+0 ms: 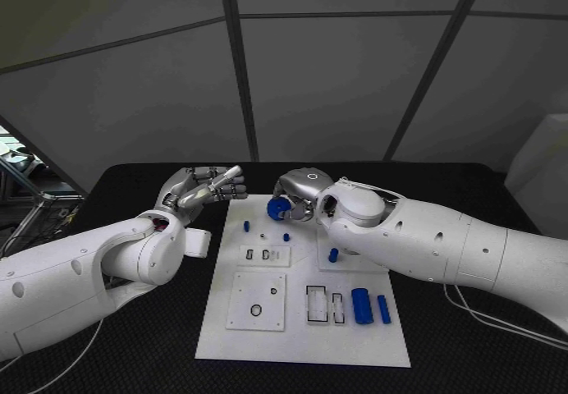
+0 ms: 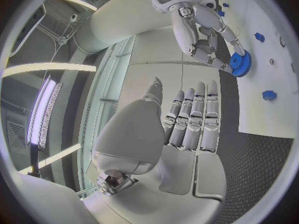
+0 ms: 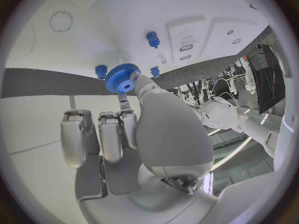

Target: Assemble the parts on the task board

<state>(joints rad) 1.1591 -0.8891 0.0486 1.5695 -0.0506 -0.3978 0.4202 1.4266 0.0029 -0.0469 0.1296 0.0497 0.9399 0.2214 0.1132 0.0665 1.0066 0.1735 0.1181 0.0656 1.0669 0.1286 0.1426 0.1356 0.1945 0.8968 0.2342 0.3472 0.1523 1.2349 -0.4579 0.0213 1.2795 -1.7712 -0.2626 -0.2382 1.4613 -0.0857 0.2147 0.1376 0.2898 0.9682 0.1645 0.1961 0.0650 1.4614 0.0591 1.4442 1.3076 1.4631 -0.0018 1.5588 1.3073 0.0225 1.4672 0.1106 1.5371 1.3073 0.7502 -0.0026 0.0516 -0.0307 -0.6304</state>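
**Gear held up over the far end of the board**

Right hand (image 1: pixel 299 197) pinches the blue gear (image 1: pixel 278 208) by its rim, probably so its bore stays free for a peg on the task board (image 1: pixel 225 345). Left hand (image 1: pixel 203 187) hangs beside the board's far-left corner, fingers straight and holding nothing, likely keeping clear.
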